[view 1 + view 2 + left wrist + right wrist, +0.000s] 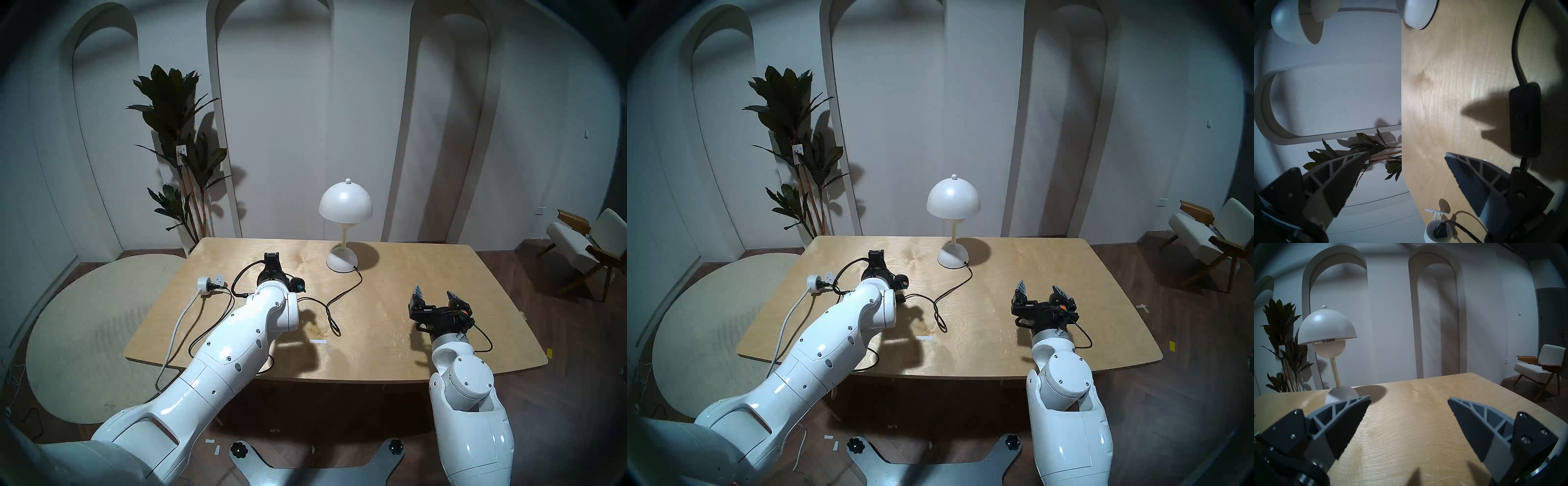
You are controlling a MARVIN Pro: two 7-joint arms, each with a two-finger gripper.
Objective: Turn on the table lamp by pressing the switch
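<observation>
Approach step. Left claw [1405,171] spread wide, holding nothing, turned sideways low over the desk [1449,84]. The switch [1525,120] lies flat just beside its desk-side finger, untouched. Table lamp [345,207] looks unlit. Next: bring one fingertip over the switch's button, press down. Right claw [437,298] open, empty, idle.

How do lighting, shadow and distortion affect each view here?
Head views: dim room, dark fisheye rim, table lamp unlit and casting a shadow to its right on the table. Left wrist view: turned sideways, switch lying in the gripper's shadow. Right wrist view: sharp, with a small glare spot on the lamp shade.
</observation>
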